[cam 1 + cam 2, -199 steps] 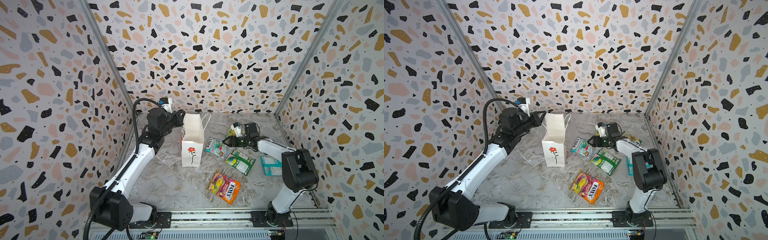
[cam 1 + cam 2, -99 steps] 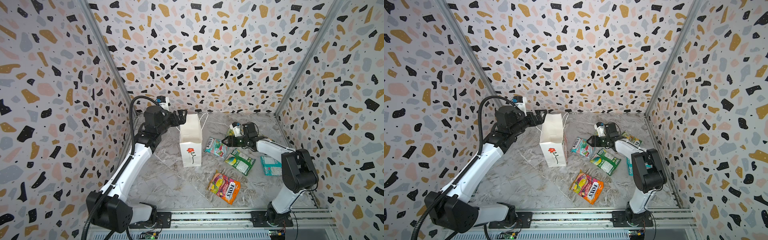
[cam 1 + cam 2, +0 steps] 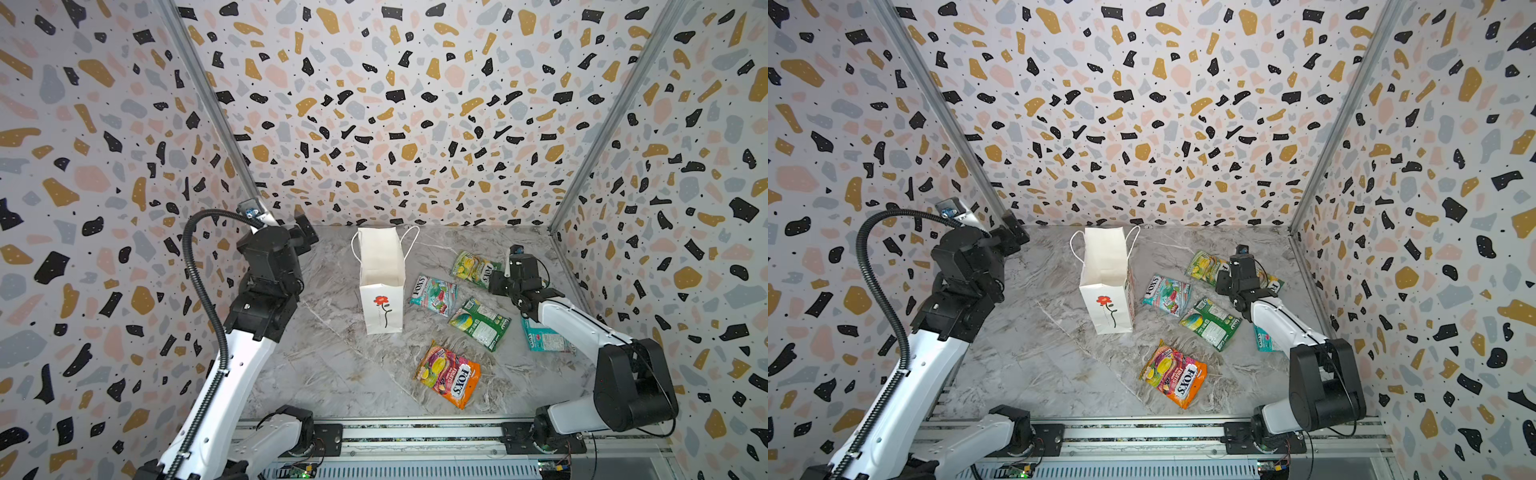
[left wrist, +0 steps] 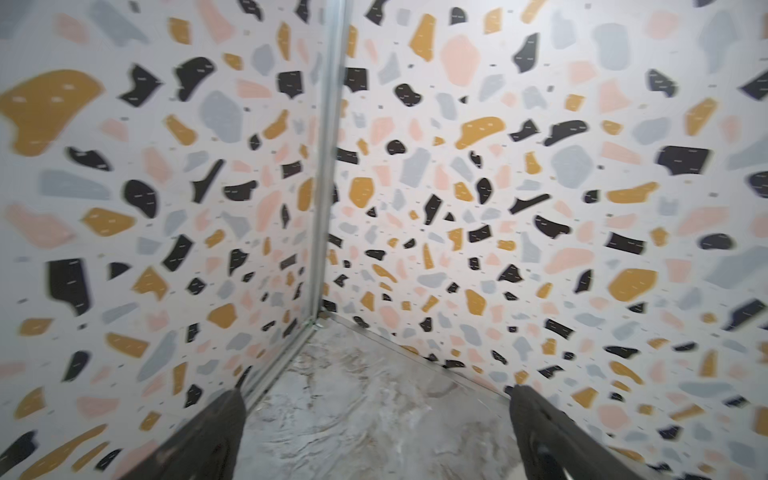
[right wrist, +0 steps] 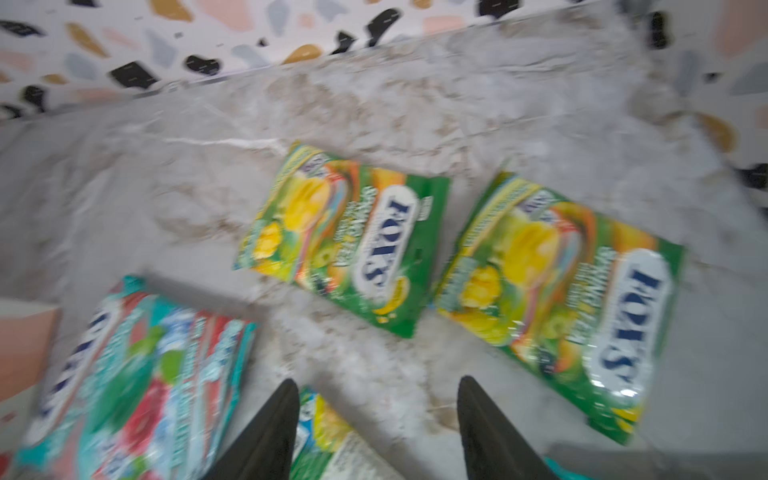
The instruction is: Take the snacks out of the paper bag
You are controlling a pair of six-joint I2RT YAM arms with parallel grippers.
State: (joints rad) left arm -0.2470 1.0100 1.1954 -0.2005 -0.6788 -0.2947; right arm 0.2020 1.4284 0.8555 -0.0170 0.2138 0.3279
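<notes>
The paper bag (image 3: 382,286) is standing upright mid-table, mouth open, with no pouch showing inside. The left gripper (image 4: 376,392), having just let go of the bag's rim, is drawing back toward the bag's 10 o'clock, jaws spread wide and empty. The right gripper (image 5: 378,381) is hovering half-spread, holding nothing, over the snacks (image 3: 449,378), which are lying flat at the bag's 2 to 5 o'clock. Unloading is probably finishing.

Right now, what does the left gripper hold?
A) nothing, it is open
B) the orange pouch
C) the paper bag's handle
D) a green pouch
A: the left wrist view shows the left gripper wide open, with only the table showing between its jaws.
</notes>
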